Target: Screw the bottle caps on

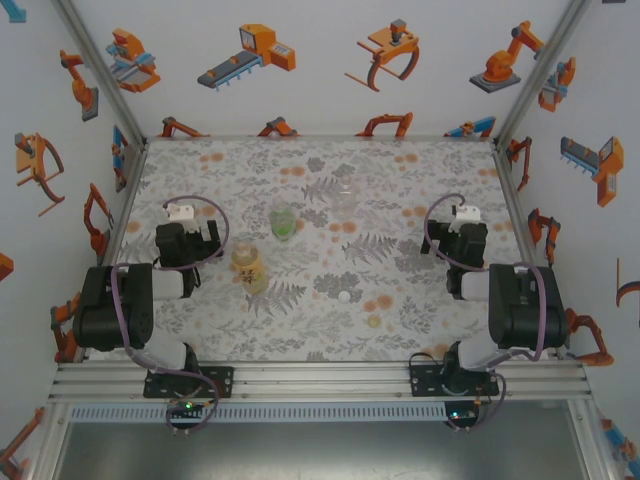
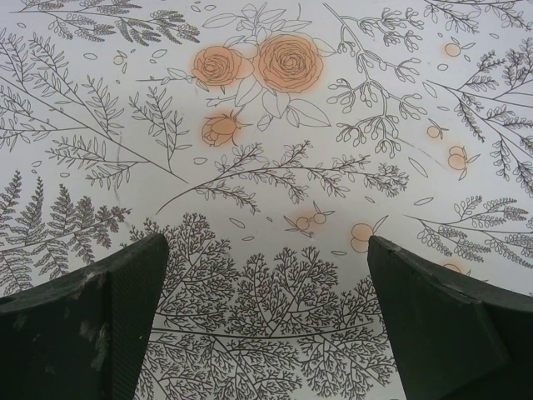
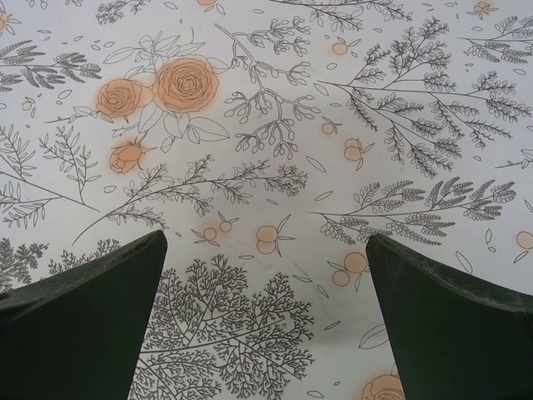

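Three bottles stand on the floral table cover. A yellow-orange bottle [image 1: 249, 266] is just right of my left gripper [image 1: 186, 238]. A green-tinted bottle [image 1: 283, 220] stands farther back. A faint colourless bottle [image 1: 345, 196] stands near the middle back. A white cap [image 1: 344, 297] and a pale yellow cap [image 1: 374, 321] lie loose toward the front centre. My right gripper [image 1: 462, 238] hangs at the right side, apart from all of them. In the wrist views the left gripper [image 2: 266, 239] and the right gripper [image 3: 266, 237] are open over bare cloth, with nothing between the fingers.
The table cover [image 1: 320, 160] carries a grey fern and orange flower print that blends with the small caps. Walls with robot stickers close in the left, back and right sides. An aluminium rail [image 1: 320, 378] runs along the near edge by the arm bases.
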### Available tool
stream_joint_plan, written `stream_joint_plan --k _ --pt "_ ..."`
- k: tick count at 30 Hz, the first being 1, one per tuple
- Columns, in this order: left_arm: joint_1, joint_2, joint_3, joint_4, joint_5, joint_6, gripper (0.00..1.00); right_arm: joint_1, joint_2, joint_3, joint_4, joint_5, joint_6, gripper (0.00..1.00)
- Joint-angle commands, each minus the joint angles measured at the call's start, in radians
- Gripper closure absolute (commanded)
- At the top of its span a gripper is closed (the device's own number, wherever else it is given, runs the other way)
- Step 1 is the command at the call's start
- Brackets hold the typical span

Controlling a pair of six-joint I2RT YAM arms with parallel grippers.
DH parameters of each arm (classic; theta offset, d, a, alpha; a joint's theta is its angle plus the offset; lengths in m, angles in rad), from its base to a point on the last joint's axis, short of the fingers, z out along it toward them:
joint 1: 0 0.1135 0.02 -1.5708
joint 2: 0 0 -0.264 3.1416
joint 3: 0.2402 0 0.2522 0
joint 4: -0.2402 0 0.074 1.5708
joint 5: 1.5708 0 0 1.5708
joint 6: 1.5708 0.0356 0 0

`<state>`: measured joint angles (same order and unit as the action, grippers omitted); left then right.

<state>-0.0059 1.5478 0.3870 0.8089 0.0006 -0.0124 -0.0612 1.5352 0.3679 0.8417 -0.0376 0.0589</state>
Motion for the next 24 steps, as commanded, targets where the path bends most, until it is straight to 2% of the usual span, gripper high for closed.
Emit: stream_joint_plan --k 1,14,18,24 --pt "0.000 -0.009 0.020 0.023 0.013 -0.014 0.03 0.001 -0.003 0.026 -0.006 -0.014 -0.002 0.01" --pt "0.010 -0.009 0.024 0.017 0.037 -0.022 0.03 0.001 -0.002 0.034 -0.023 0.036 0.015 0.01" --pt "0.009 -0.015 0.030 0.008 0.012 -0.028 0.03 0.000 -0.031 0.032 -0.039 0.041 0.017 0.01" --pt "0.004 -0.150 0.092 -0.213 -0.075 -0.050 0.03 0.000 -0.166 0.009 -0.120 0.056 0.029 0.01"
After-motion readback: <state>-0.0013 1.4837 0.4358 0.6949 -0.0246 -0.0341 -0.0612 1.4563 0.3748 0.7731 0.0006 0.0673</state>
